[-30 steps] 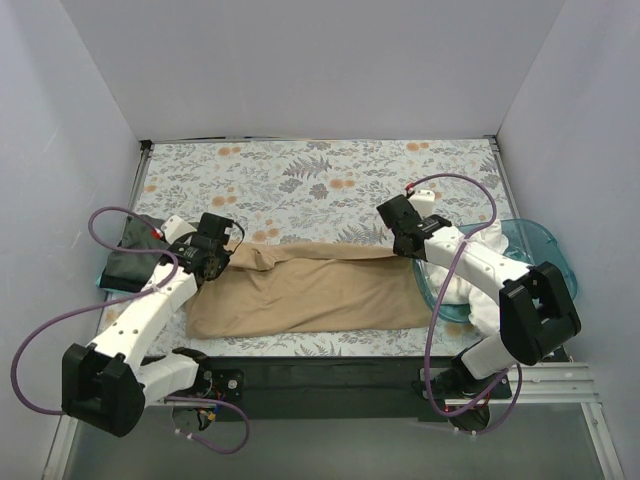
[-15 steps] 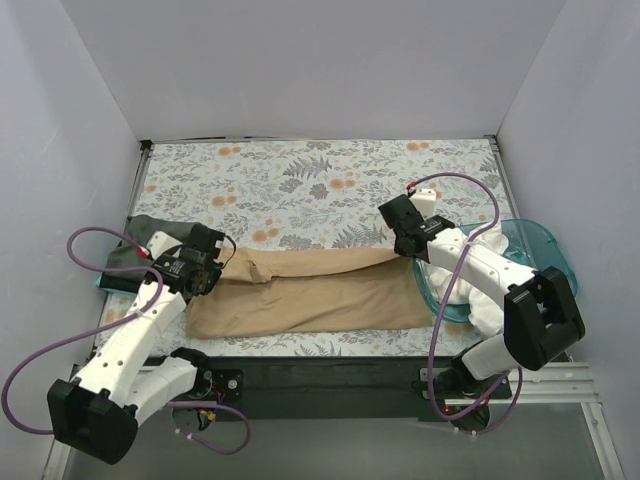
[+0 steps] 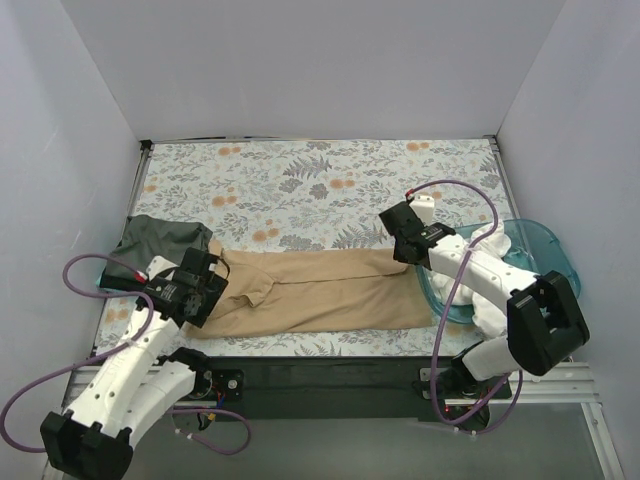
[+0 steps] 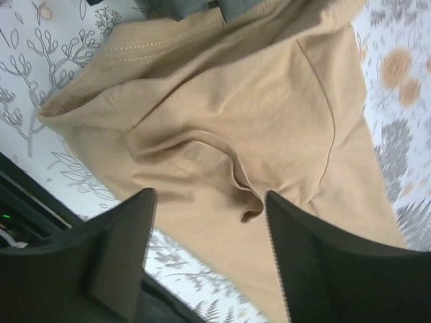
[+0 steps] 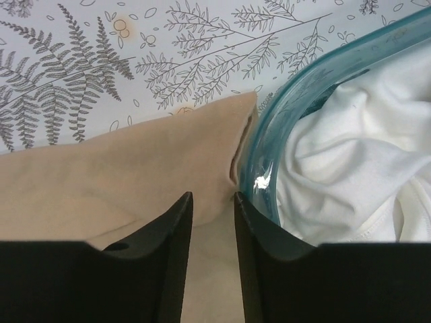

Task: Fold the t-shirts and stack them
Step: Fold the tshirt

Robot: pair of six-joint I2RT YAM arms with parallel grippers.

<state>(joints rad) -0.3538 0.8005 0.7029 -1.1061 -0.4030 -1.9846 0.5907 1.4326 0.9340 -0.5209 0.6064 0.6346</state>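
A tan t-shirt [image 3: 320,295] lies as a long folded band across the near part of the table. My left gripper [image 3: 212,290] hovers over its rumpled left end [image 4: 236,101], jaws wide open, with nothing between them. The right gripper [image 3: 402,254] is over the shirt's right end [image 5: 101,175], right beside the tub rim; its jaws stand a little apart and hold nothing. A dark grey-green t-shirt [image 3: 155,240] lies folded at the left edge and shows at the top of the left wrist view [image 4: 195,7]. White t-shirts [image 3: 470,290] [image 5: 357,148] fill the teal tub.
The translucent teal tub [image 3: 535,245] [image 5: 289,128] sits at the right edge, touching the tan shirt's end. The floral table covering [image 3: 320,185] spreads across the far half. White walls close in the left, far and right sides.
Both grippers were shut on the tan shirt's ends and have now opened, letting it go. The left gripper carried its end toward the near edge, and the right gripper shifted only slightly.
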